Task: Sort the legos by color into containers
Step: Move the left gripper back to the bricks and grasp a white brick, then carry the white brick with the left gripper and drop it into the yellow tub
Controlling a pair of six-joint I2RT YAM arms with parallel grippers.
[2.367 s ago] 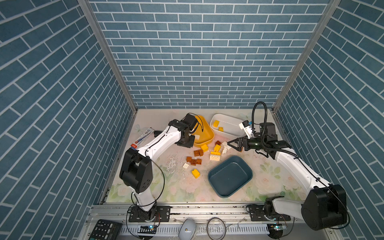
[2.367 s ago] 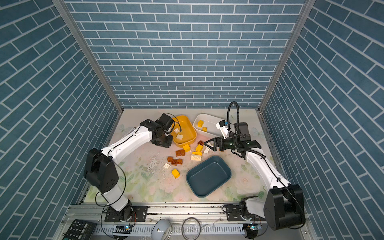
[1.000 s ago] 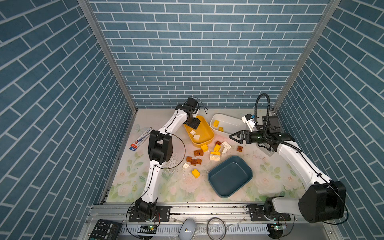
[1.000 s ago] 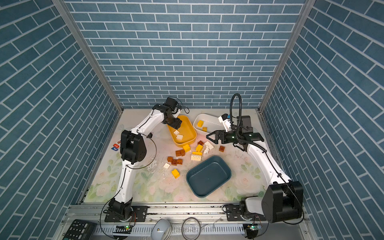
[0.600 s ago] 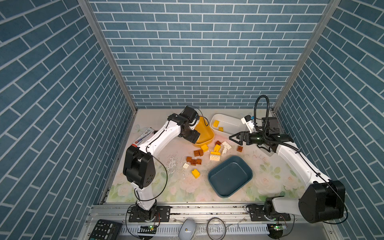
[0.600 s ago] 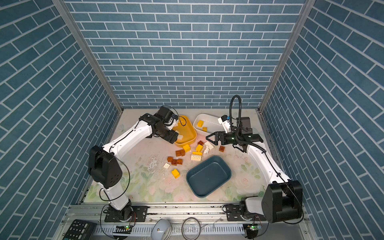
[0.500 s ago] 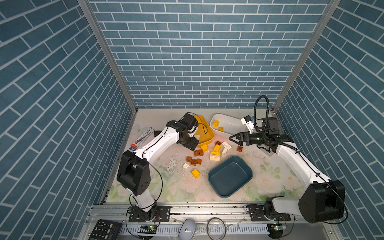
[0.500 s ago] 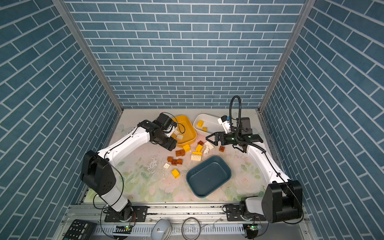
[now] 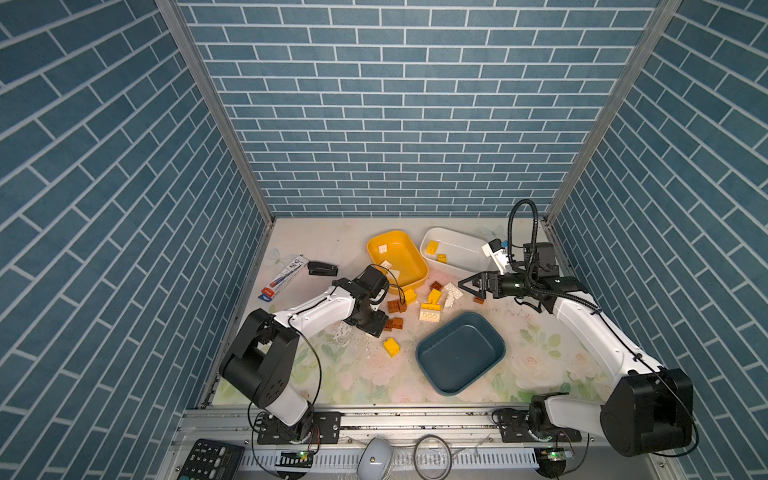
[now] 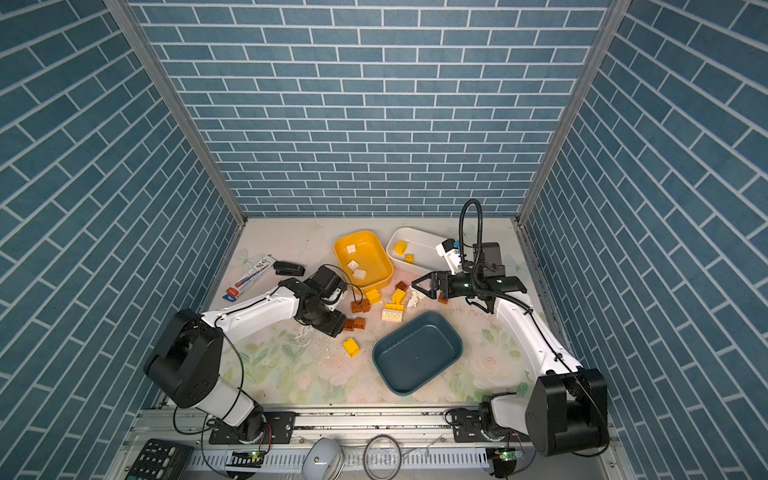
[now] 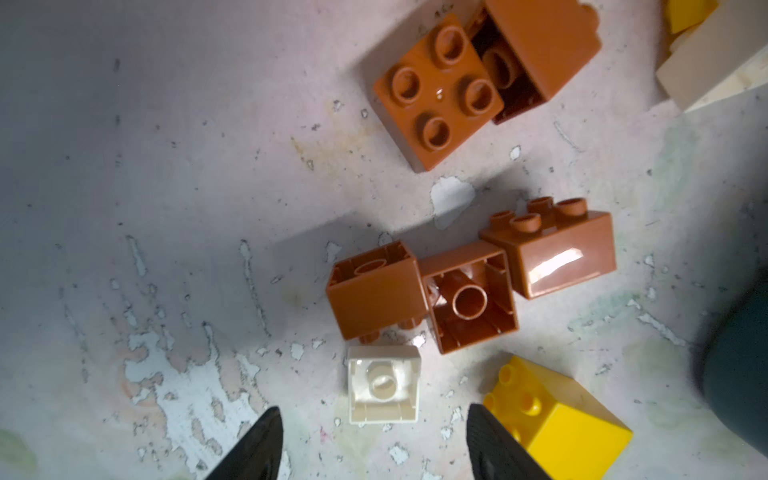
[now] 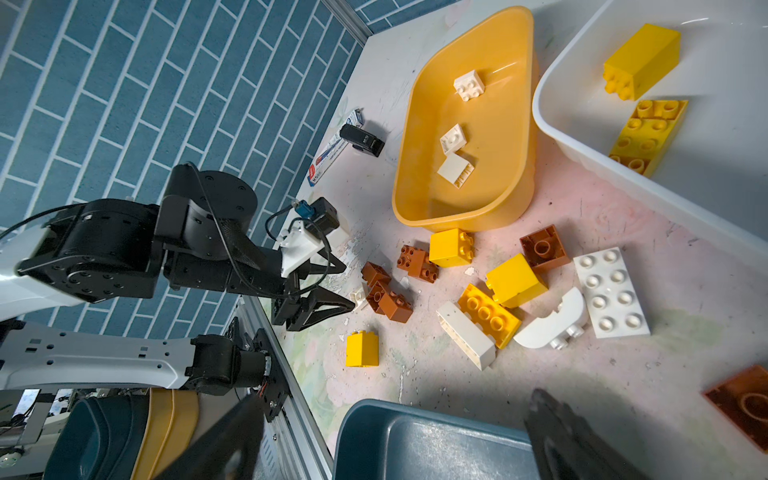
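Left wrist: white lego [image 11: 383, 384] hollow side up, square; L pincer [image 11: 370, 409] open, empty; R pincer [image 9: 468, 291] wide, empty.

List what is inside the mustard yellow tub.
Three white bricks lie on the floor of the mustard yellow tub; no other colour shows. In the right wrist view its near wall hides a strip of that floor.

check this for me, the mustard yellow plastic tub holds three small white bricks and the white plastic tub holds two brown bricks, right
Not quite. The two bricks in the white plastic tub are yellow, not brown, as the right wrist view shows. The rest holds: the mustard yellow plastic tub holds three small white bricks.
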